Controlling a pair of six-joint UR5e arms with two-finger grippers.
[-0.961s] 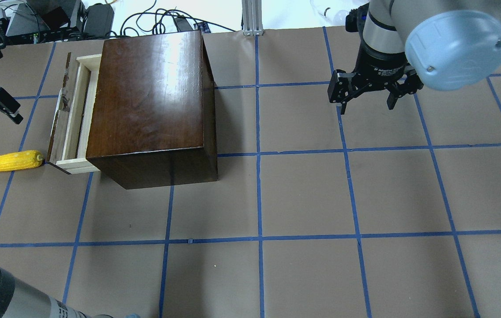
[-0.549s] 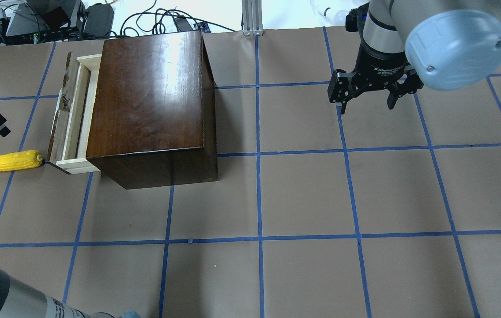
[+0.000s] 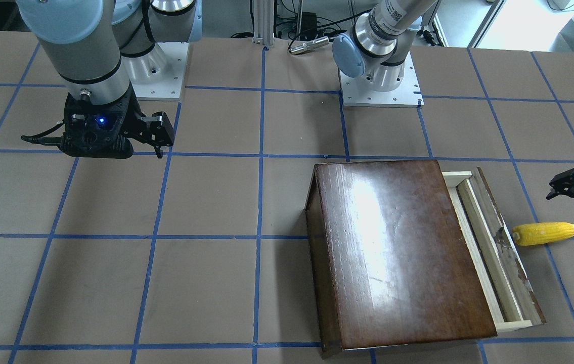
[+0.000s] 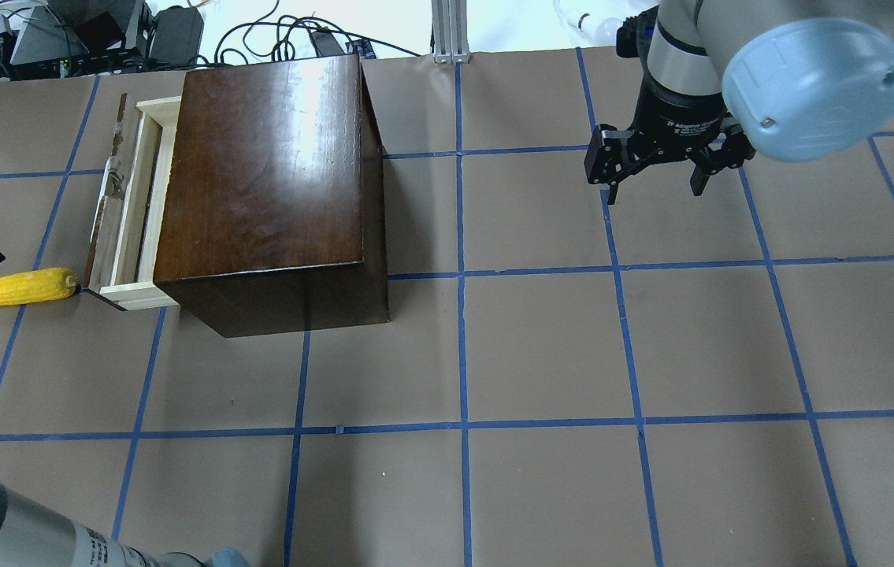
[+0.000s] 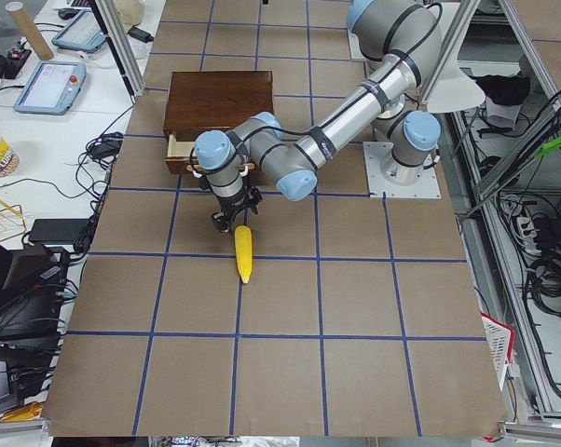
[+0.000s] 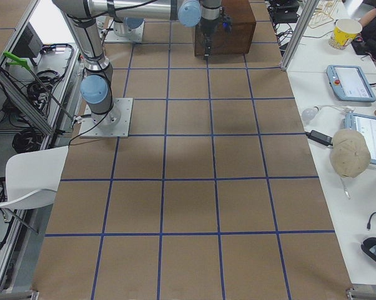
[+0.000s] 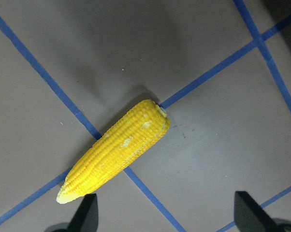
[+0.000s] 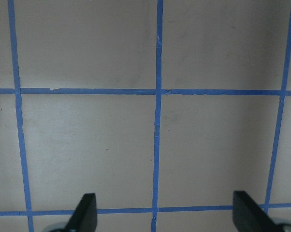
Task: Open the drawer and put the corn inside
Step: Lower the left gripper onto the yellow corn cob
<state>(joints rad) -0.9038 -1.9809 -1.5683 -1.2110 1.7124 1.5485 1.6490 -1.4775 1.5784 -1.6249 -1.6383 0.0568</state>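
**Corn pickup beside the opened drawer**

Wooden box (image 4: 265,181) upper left, drawer (image 4: 127,213) pulled out leftward. Corn (image 4: 17,287) flat on counter (image 4: 541,346), just beside drawer's near corner. Left tool (image 7: 167,217) spread wide above: centre mid-cob, straddle width, then lower. Right tool (image 4: 654,189) spread, empty.
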